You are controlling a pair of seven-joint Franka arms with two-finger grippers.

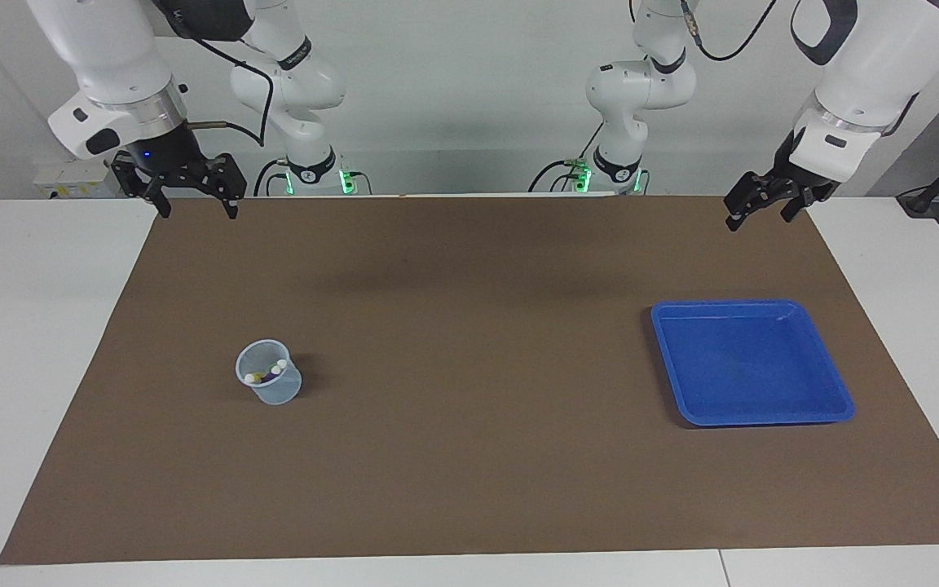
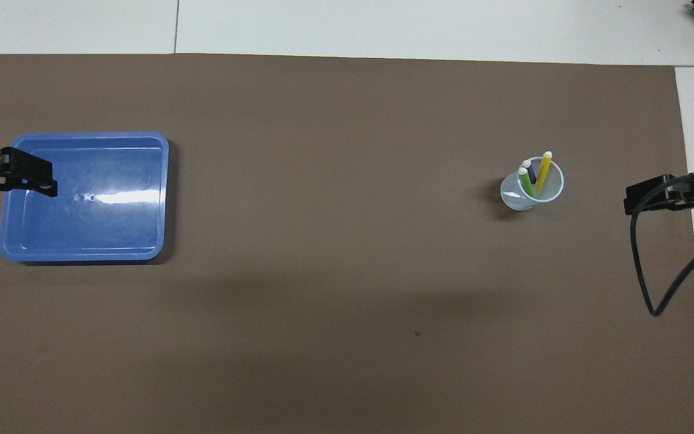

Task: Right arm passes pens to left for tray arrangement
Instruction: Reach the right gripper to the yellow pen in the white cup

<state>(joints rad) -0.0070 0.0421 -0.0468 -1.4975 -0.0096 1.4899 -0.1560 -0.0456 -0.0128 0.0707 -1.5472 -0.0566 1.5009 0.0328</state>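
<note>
- We see the three pens standing in a small clear cup (image 2: 532,188) on the brown mat (image 1: 469,456), toward the right arm's end of the table: the yellow pen (image 2: 543,171), the purple pen (image 2: 529,173) and the green pen (image 2: 525,181), all with their whitish tips up.
- The blue tray (image 1: 751,362) lies flat on the mat toward the left arm's end, well apart from the cup. We see no pen in it, only a bright reflection on its floor.
- The right gripper (image 1: 195,198) hangs in the air over the mat's side edge, at its own end of the table. Its fingers are spread wide and hold nothing.
- The left gripper (image 1: 763,208) hangs high over the blue tray's outer side at its own end. It holds nothing that we can see, and its fingers are spread wide.
- We judge that the task is at its very beginning: no pen is lifted, no pen is passed, no pen is in the tray. All three pens are left to do.
- The first step, we think, is for the right arm to come down to the cup and take one pen by its upper part. The yellow pen leans a little apart from the other two, so it looks the easiest to grasp.
</note>
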